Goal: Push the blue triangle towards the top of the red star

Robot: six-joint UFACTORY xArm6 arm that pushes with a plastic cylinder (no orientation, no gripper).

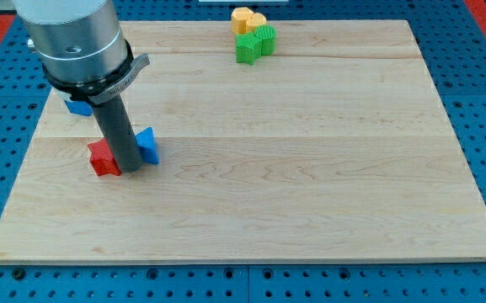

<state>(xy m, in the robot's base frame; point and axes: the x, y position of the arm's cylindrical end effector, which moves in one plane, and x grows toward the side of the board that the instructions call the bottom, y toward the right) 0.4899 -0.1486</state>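
My tip [133, 170], a bare rod with no jaws to part or close, rests on the wooden board [310, 185] between two blocks, the red star [102, 158] touching at nine o'clock and the blue triangle [148, 145] at two o'clock. Another blue block [78, 107], partly hidden by the arm, lies at eleven o'clock, while a green block [253, 43] and an orange block [248, 19] sit together far off at one o'clock.

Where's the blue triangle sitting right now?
The blue triangle sits at the view's left on the wooden board, just right of my tip, with the red star on the rod's other side.
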